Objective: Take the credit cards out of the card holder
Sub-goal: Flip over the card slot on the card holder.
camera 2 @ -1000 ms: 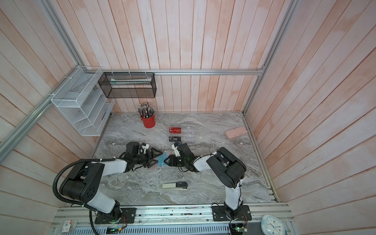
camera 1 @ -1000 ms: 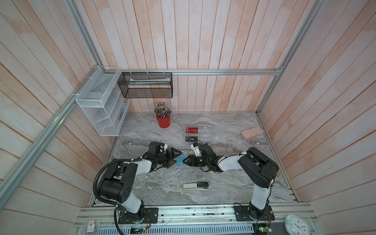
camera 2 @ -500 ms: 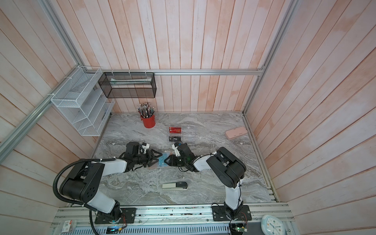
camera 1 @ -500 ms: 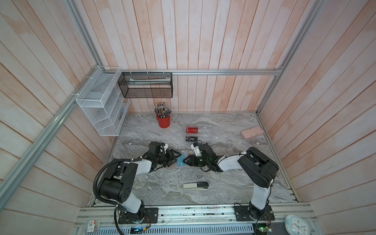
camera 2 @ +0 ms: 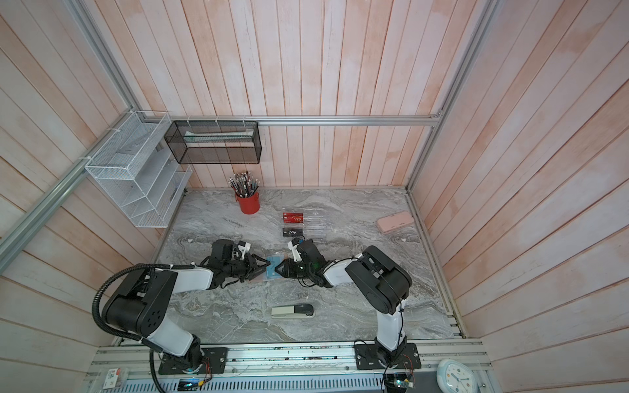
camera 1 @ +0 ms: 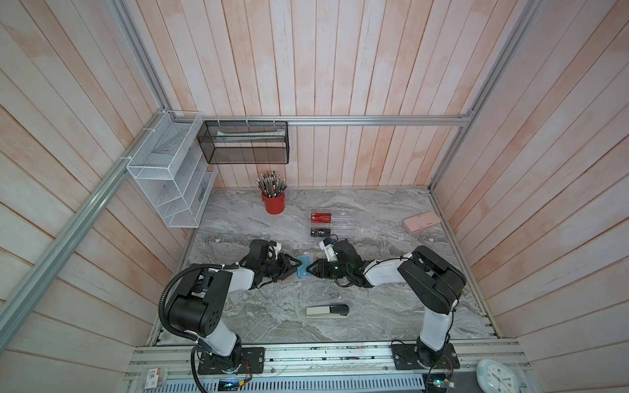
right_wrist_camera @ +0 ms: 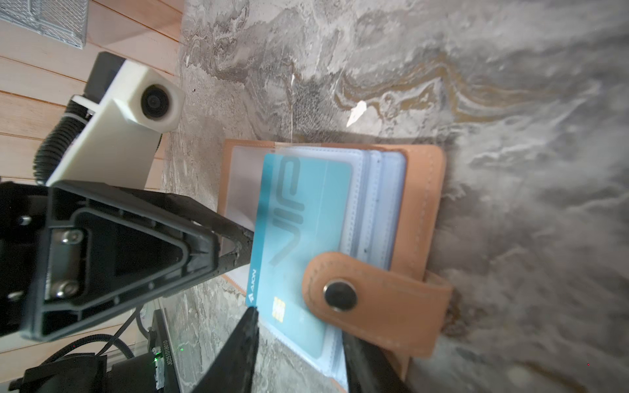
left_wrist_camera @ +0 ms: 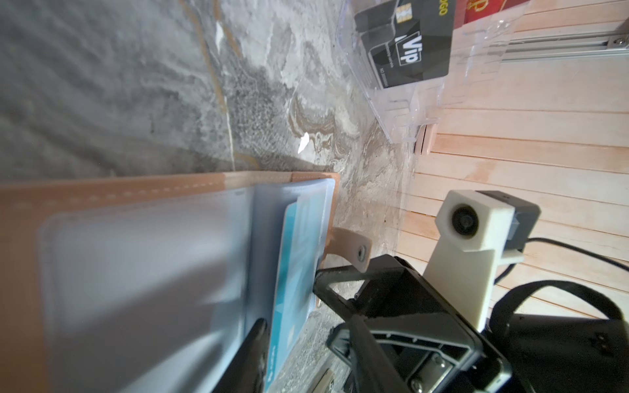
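A grey marbled tabletop (camera 1: 374, 299) is walled by pale planks (camera 1: 340, 68), on which a wire rack (camera 1: 170, 190) and a mesh basket (camera 1: 245, 143) are hung. The red card (camera 1: 321, 217) and black card (camera 1: 320, 232) are lodged in the clear acrylic rack (camera 1: 342, 224). The tan card holder (right_wrist_camera: 422, 204) lies open between the arms, the teal card (right_wrist_camera: 306, 211) partly out of its sleeve (right_wrist_camera: 374, 190). The jaws of the right gripper (camera 1: 310, 268) are held part-open on the sleeve edge. Against a second ago, the jaws of the left gripper (right_wrist_camera: 242, 247) are drawn narrower at that card's edge — a pinch cannot be told.
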